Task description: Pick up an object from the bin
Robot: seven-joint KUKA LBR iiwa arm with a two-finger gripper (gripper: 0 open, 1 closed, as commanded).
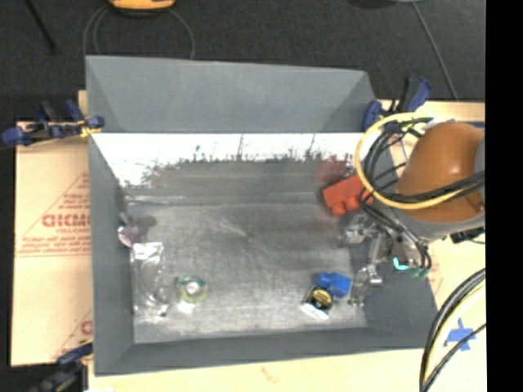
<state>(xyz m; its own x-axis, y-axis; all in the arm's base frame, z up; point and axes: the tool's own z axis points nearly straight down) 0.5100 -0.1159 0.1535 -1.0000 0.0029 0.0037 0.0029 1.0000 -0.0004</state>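
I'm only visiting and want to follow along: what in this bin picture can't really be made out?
- Red block, camera view: right end hidden behind the arm's cables.
- Blue thing beside the gripper: too small to tell its kind.
- Clear plastic heap, left: see-through, outline blurs into the bin floor.
- Round pale thing beside it: too small to name.

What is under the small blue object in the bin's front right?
A small black, yellow and white piece pokes out from the small blue object; what else lies beneath is covered.
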